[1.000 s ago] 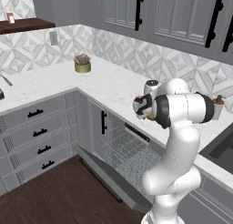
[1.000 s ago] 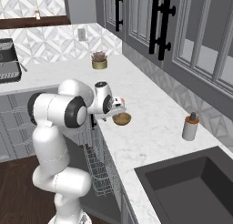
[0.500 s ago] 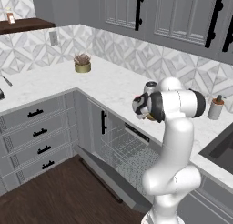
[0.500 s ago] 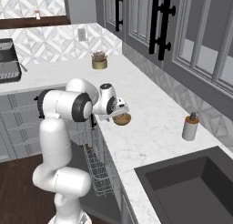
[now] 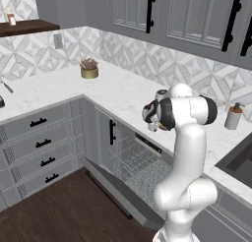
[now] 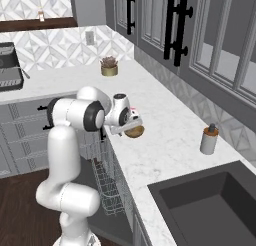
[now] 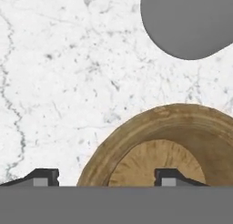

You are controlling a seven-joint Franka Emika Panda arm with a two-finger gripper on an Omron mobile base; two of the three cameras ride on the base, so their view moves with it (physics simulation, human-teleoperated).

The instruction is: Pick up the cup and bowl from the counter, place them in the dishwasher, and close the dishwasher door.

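Where it rests, the bowl [image 7: 164, 145] looks golden-brown.

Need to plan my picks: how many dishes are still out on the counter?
1 for certain: the bowl on the counter near its front edge, under the hand, whose fingertips straddle the bowl's rim. A cup may be hidden behind the arm.

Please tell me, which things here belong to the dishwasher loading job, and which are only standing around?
Part of the job:
- bowl, between the fingers
- dishwasher, rack visible
- dishwasher door, open
- counter

Only standing around:
- soap bottle
- potted plant
- sink
- drawers
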